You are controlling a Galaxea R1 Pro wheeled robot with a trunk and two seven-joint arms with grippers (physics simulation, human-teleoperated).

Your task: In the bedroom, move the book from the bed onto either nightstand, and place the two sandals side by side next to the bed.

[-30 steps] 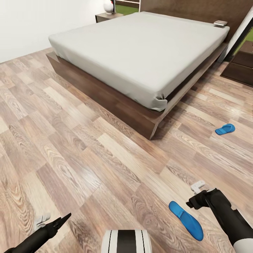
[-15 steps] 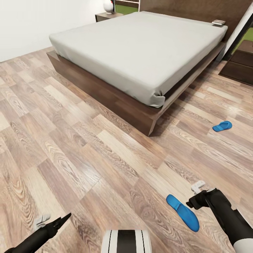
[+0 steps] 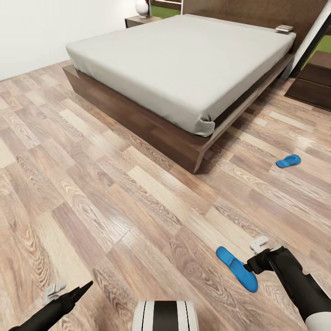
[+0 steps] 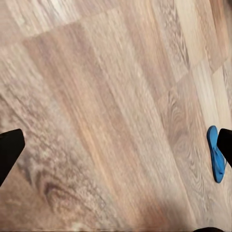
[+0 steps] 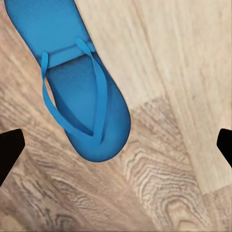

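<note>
The bed (image 3: 184,64) with its off-white mattress fills the upper middle of the head view. The book (image 3: 285,28) lies at its far right corner by the headboard. One blue sandal (image 3: 236,268) lies on the floor right beside my right gripper (image 3: 258,263); in the right wrist view this sandal (image 5: 79,82) sits below the open gripper (image 5: 116,145), straps up. The other sandal (image 3: 288,161) lies farther off, right of the bed's foot corner. My left gripper (image 3: 80,290) hangs open over bare floor, and its wrist view catches the near sandal (image 4: 216,159).
A dark nightstand (image 3: 140,20) with a white lamp (image 3: 142,8) stands at the bed's far left. A second nightstand (image 3: 317,85) stands at the right edge. Wood-plank floor (image 3: 92,184) stretches wide before the bed. A white wall (image 3: 32,32) is at the left.
The whole picture has shifted, so the camera moved with the robot. The near sandal now lies closer to my right gripper. Both grippers stay open.
</note>
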